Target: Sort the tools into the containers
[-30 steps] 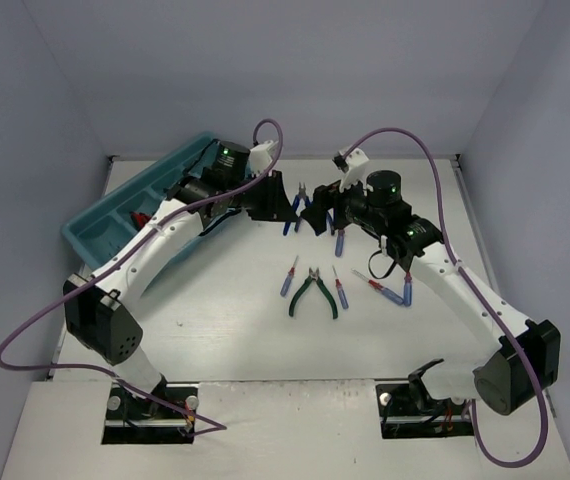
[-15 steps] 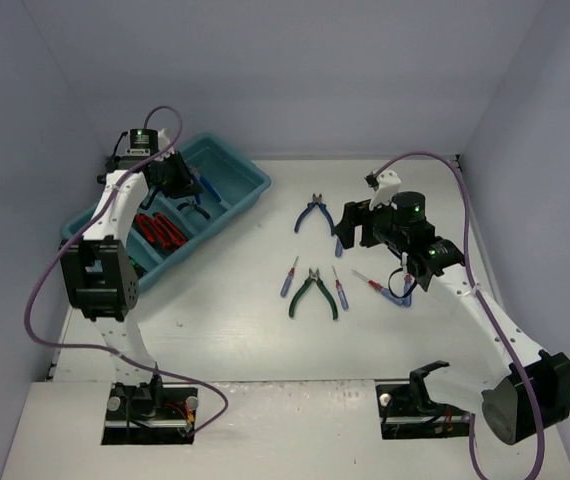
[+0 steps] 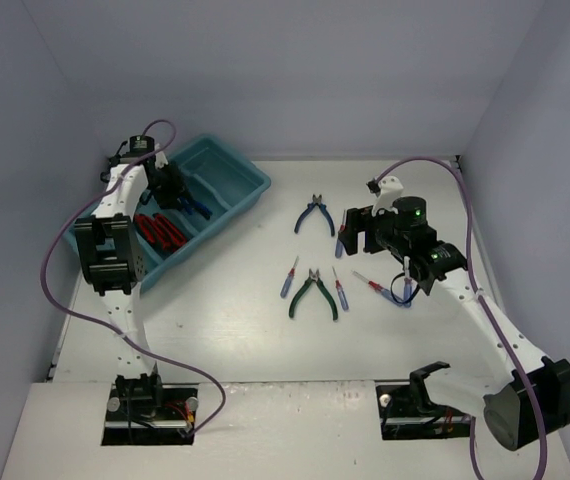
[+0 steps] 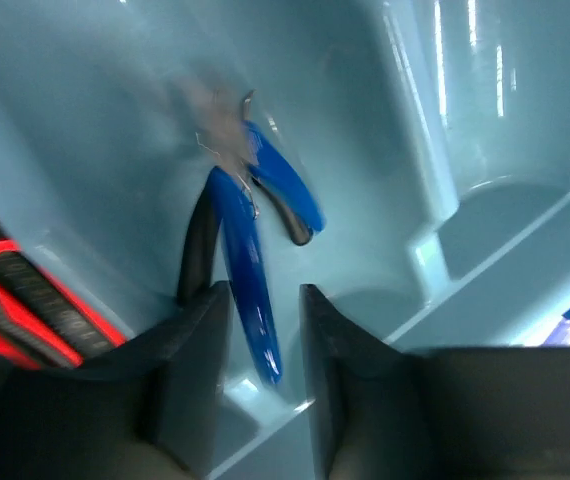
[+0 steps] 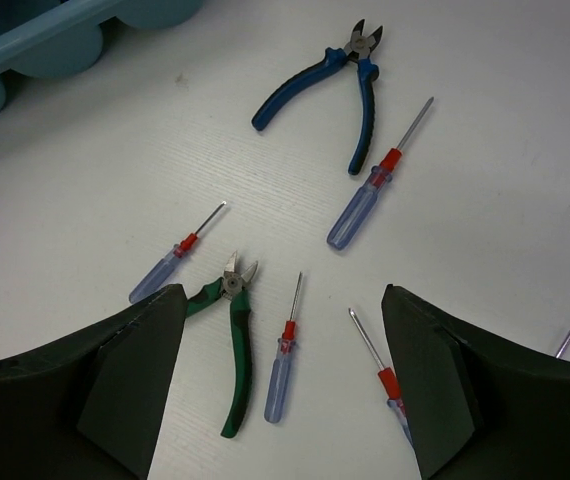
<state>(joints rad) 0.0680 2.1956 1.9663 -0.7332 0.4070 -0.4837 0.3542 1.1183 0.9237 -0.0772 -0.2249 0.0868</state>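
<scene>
The teal tray (image 3: 227,172) stands at the far left. My left gripper (image 3: 172,186) is down inside one of its compartments. In the left wrist view the gripper (image 4: 265,300) is open, and one handle of blue-handled pliers (image 4: 248,250) lies loose between its fingers (image 4: 200,370). Red-handled cutters (image 3: 160,229) lie in a neighbouring compartment. My right gripper (image 3: 351,231) hovers wide open and empty (image 5: 283,292) over tools on the table. These are blue pliers (image 5: 295,90), green pliers (image 5: 231,360) and several thin screwdrivers, one directly below it (image 5: 285,360).
More screwdrivers lie on the table (image 3: 290,275) (image 3: 383,290), and a larger one (image 5: 365,205) lies beside the blue pliers. A tray corner (image 5: 55,35) shows at the upper left of the right wrist view. Grey walls close in the table.
My left arm has swung from the table's middle to the tray and lowered into a compartment with the blue pliers. My right gripper has drawn back slightly to the right.
</scene>
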